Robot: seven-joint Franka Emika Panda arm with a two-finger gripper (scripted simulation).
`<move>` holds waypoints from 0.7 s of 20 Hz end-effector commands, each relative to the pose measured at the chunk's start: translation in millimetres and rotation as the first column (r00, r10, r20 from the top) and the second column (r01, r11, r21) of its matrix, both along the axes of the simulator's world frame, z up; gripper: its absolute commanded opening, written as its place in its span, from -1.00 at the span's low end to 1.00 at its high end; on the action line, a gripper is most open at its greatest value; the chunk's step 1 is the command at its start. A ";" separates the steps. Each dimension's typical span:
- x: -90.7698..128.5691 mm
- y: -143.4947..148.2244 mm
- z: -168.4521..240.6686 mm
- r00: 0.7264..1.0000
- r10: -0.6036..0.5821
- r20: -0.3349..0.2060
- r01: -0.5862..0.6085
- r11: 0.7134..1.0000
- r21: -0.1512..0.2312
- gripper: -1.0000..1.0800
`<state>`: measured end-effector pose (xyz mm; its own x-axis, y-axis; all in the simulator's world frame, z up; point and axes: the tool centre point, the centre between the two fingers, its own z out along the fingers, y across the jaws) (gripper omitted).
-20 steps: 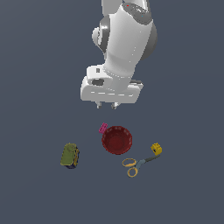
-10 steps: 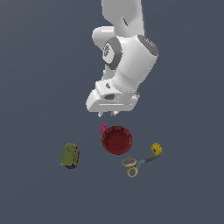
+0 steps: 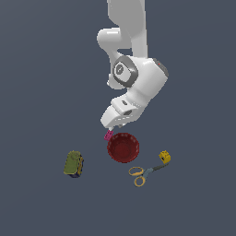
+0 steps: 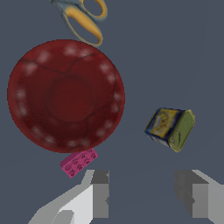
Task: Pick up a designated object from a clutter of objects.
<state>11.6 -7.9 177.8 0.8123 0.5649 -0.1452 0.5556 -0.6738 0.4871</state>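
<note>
The dark red bowl (image 3: 123,147) sits upright on the grey floor, empty; it fills much of the wrist view (image 4: 65,96). The tiny pink block (image 3: 109,135) lies against the bowl's rim, also seen in the wrist view (image 4: 78,162). My gripper (image 3: 116,126) hangs open and empty just above the pink block and the bowl's near rim, and its two fingers (image 4: 99,194) stand wide apart in the wrist view (image 4: 146,192). The olive-green can (image 3: 73,164) (image 4: 170,128) stands upright, apart from the bowl.
Yellow-handled scissors (image 3: 145,174) (image 4: 85,19) lie by the bowl toward the exterior view's right. A small yellow block (image 3: 165,157) sits at the scissors' tip. The floor is plain dark grey.
The arm has come down and tilted, bringing the gripper from well above the clutter to just over the pink block and the bowl's rim. The objects have not moved.
</note>
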 end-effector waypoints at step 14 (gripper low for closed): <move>-27.5 36.2 -78.0 0.915 0.391 -0.102 -0.399 0.913 -0.086 0.23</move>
